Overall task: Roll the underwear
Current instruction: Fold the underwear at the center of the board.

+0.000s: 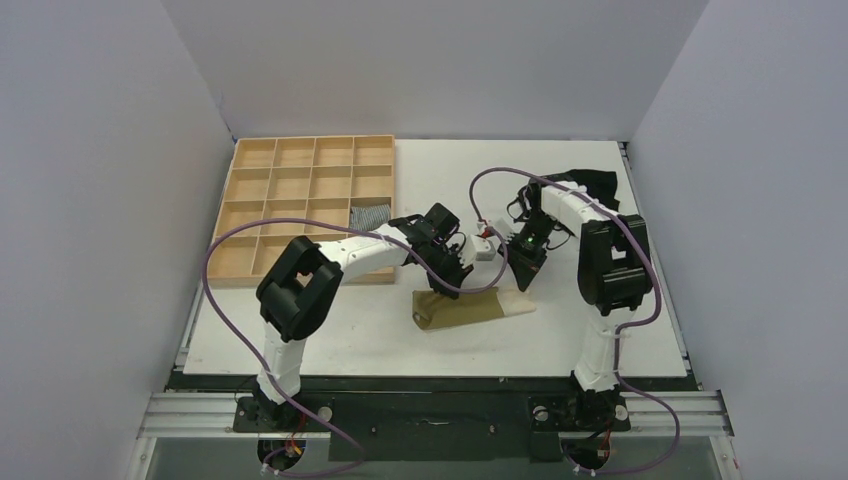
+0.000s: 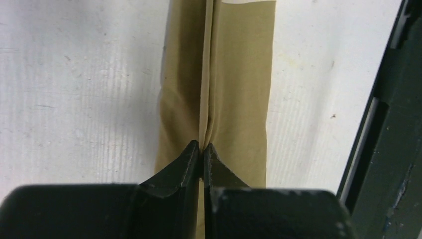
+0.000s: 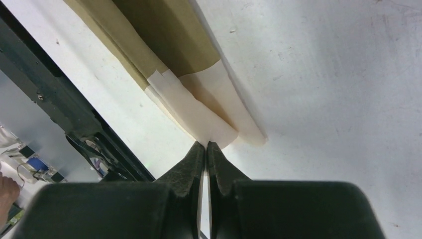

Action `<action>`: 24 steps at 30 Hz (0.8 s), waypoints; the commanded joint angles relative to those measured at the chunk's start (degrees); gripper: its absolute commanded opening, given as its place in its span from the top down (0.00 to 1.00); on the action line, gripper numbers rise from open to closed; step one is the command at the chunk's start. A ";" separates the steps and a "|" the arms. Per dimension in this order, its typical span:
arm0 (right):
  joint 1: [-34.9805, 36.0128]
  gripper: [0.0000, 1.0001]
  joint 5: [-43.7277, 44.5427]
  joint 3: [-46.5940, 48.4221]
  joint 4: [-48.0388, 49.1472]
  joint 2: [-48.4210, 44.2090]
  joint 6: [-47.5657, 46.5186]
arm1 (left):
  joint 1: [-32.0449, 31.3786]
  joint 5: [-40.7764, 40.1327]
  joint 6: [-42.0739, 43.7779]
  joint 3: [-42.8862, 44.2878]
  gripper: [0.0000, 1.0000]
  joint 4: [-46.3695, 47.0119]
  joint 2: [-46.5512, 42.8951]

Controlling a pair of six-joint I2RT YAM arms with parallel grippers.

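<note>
The olive-khaki underwear (image 1: 465, 306) lies folded into a long strip on the white table, its cream-white panel (image 1: 517, 303) at the right end. My left gripper (image 1: 452, 268) is shut on a raised fold of the olive fabric (image 2: 234, 89) near the strip's left part. My right gripper (image 1: 524, 280) is shut on the edge of the cream panel (image 3: 206, 112) at the right end. In the left wrist view the pinched ridge runs straight away from the fingertips (image 2: 191, 154).
A wooden compartment tray (image 1: 250, 200) stands at the back left with a small grey striped cloth roll (image 1: 370, 214) in one compartment. A black garment (image 1: 592, 183) lies at the back right. The table's dark front rail (image 1: 430, 380) runs below the underwear.
</note>
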 commanded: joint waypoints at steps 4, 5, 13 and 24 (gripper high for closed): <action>-0.65 1.00 2.97 3.56 -1.09 2.45 1.15 | 0.72 -4.84 -0.99 2.16 0.96 3.86 1.27; -0.63 1.00 3.17 3.86 -0.99 2.62 1.41 | 0.73 -5.30 -1.11 2.16 0.95 4.01 1.37; -0.59 1.00 4.03 5.08 -0.70 3.48 3.00 | 0.57 -6.75 -1.45 2.17 0.86 5.34 2.37; -0.52 0.73 6.27 4.61 0.35 2.59 4.54 | 0.36 -8.69 -2.54 0.99 0.67 7.56 1.35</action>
